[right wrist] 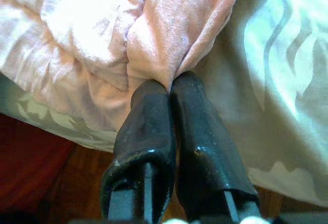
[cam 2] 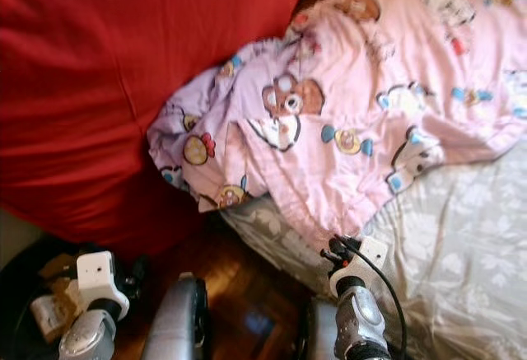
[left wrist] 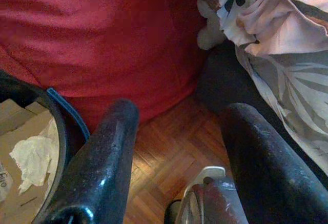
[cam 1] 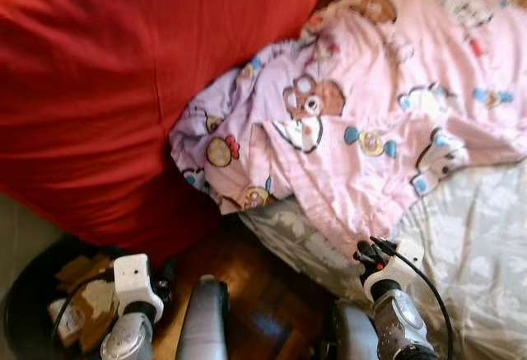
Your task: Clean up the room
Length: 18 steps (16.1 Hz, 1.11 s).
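Observation:
A pink blanket (cam 1: 354,121) printed with cartoon animals lies crumpled over the bed, its lower edge hanging off the corner. My right gripper (right wrist: 170,83) is shut on a fold of the blanket (right wrist: 169,39) at that edge, the cloth pinched between the two black fingers. From the head, the right wrist (cam 1: 387,273) sits just below the hanging edge. My left gripper (left wrist: 179,111) is open and holds nothing. It hangs low over the wooden floor (left wrist: 169,147), beside a black bin (left wrist: 61,116).
A big red cushion (cam 1: 107,88) fills the left side and presses against the blanket. A grey-white leaf-patterned sheet (cam 1: 486,245) covers the bed at right. The bin (cam 1: 33,302) at bottom left holds cardboard and crumpled paper (left wrist: 31,155). Parquet floor (cam 1: 247,286) lies between my arms.

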{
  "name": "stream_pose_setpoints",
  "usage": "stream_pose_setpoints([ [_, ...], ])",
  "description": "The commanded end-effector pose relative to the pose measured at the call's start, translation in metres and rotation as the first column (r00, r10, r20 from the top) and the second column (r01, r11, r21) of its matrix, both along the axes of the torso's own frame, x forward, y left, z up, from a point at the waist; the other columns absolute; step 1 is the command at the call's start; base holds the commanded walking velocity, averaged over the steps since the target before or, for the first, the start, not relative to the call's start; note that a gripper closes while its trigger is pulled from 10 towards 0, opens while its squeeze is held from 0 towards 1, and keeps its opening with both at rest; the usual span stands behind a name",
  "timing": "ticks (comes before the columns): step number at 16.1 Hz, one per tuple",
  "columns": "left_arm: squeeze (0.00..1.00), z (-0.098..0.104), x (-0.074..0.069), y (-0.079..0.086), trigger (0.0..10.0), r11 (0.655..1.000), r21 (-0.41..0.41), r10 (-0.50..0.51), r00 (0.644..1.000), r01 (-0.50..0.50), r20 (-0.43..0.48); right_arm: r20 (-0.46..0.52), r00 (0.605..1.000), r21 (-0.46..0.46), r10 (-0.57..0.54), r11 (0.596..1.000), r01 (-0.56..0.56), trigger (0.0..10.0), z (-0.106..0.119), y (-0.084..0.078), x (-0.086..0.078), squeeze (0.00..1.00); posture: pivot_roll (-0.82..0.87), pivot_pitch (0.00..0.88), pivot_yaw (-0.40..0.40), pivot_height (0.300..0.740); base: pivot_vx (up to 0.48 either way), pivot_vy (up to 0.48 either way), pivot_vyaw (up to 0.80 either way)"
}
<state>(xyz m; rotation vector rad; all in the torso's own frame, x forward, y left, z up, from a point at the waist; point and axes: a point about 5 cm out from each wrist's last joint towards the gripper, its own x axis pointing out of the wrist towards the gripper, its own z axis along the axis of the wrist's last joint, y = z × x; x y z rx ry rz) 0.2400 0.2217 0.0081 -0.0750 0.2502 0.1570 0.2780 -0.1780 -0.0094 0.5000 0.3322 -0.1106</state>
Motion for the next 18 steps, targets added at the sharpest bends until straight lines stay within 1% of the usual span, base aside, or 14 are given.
stream_pose_setpoints([
  [1, 0.0, -0.012, -0.011, 0.007, 10.0, 1.0, 0.005, 0.028, 0.998, -0.028, -0.058, -0.017, 1.0, -0.006, -0.006, 1.0, 0.006, 10.0, -0.007, -0.001, -0.009, 0.0, 0.1, 0.16, -0.009, 0.631, 0.0, 0.0, 0.0],
  [2, 0.0, -0.022, -0.014, 0.009, 10.0, 0.999, -0.006, 0.051, 0.995, -0.052, -0.09, -0.003, 1.0, -0.016, -0.008, 1.0, 0.007, 10.0, -0.005, -0.001, -0.008, 0.0, 0.09, 0.146, -0.009, 0.641, 0.0, 0.0, 0.0],
  [4, 0.0, -0.03, -0.017, 0.008, 10.0, 0.998, -0.011, 0.055, 0.99, -0.057, -0.127, -0.018, 1.0, -0.049, 0.007, 0.999, -0.008, 10.0, -0.006, 0.0, -0.008, 0.0, 0.09, 0.132, -0.013, 0.666, 0.0, 0.0, 0.0],
  [10, 0.0, -0.041, -0.02, 0.005, 10.0, 0.998, -0.02, 0.058, 0.983, -0.063, -0.174, -0.022, 0.999, -0.082, 0.049, 0.995, -0.051, 10.0, -0.006, 0.005, -0.008, 0.0, 0.08, 0.103, -0.019, 0.736, 0.0, 0.0, 0.0],
  [13, 0.0, -0.049, -0.026, 0.007, 10.0, 0.997, -0.024, 0.065, 0.974, -0.072, -0.218, -0.03, 0.998, -0.091, 0.052, 0.994, -0.054, 10.0, -0.007, 0.005, -0.009, 0.0, 0.09, 0.09, -0.021, 0.74, 0.0, 0.0, 0.0],
  [15, 0.0, -0.056, -0.034, 0.009, 10.0, 0.997, -0.026, 0.068, 0.961, -0.078, -0.268, -0.046, 0.998, -0.103, 0.048, 0.993, -0.053, 10.0, -0.008, 0.005, -0.01, 0.0, 0.09, 0.08, -0.02, 0.74, 0.0, 0.0, 0.0],
  [18, 0.0, -0.062, -0.04, 0.011, 10.0, 0.997, -0.02, 0.067, 0.947, -0.077, -0.316, -0.047, 0.998, -0.104, 0.045, 0.993, -0.05, 10.0, -0.008, 0.006, -0.009, 0.0, 0.09, 0.072, -0.015, 0.74, 0.0, 0.0, 0.0],
])
